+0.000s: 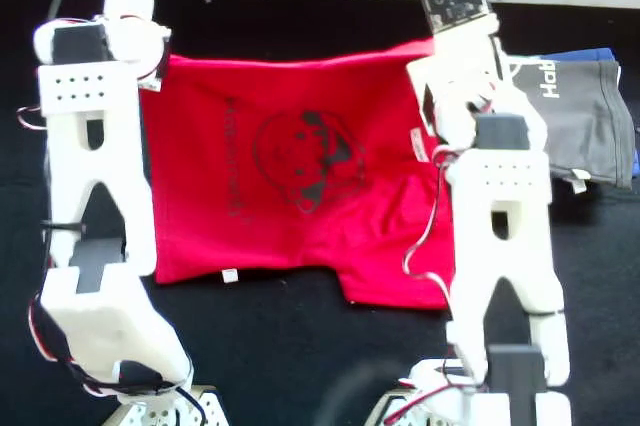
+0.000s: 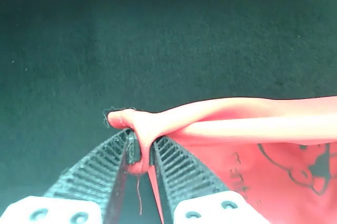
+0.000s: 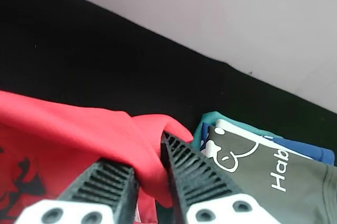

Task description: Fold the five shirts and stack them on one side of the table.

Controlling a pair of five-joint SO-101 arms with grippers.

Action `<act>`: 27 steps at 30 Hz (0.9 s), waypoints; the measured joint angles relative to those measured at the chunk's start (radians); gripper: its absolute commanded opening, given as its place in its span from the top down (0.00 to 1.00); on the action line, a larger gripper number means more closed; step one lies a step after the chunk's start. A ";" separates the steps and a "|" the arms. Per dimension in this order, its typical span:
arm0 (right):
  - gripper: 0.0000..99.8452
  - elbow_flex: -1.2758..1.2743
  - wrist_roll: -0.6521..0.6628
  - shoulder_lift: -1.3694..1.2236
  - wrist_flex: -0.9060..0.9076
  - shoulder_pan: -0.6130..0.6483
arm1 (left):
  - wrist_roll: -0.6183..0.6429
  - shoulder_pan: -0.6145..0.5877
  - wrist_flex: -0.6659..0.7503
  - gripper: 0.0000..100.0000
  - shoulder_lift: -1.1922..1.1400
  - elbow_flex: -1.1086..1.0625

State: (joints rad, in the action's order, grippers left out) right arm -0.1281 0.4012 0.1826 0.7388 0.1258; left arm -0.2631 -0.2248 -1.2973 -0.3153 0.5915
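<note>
Red shirt (image 1: 290, 176) spread on the black table (image 1: 300, 356), held at both far corners.
The left gripper (image 2: 139, 148) and right gripper (image 3: 150, 161) each pinch one corner; a stack of folded shirts (image 1: 585, 116) lies just beside the right one.

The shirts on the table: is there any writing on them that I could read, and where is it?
Red shirt: a line of dark lettering beside its printed picture, too blurred to read.
Grey shirt: large white lettering, cut off at the fold, so no whole word shows.
White tag at the red shirt's hem: too small to read.
</note>
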 measured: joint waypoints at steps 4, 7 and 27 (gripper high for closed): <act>0.99 0.000 0.000 -0.095 -0.002 0.000 | 0.000 0.000 0.037 0.99 -0.066 0.000; 0.99 0.000 0.000 -0.135 -0.002 0.000 | 0.000 0.000 0.038 0.99 -0.118 0.000; 0.99 0.000 0.000 -0.170 0.454 0.020 | -0.002 0.000 -0.327 0.99 -0.264 0.000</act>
State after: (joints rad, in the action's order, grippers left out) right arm -0.1281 0.4012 0.0123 1.1930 0.1458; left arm -0.2647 -0.2248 -1.6241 -0.5792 0.5915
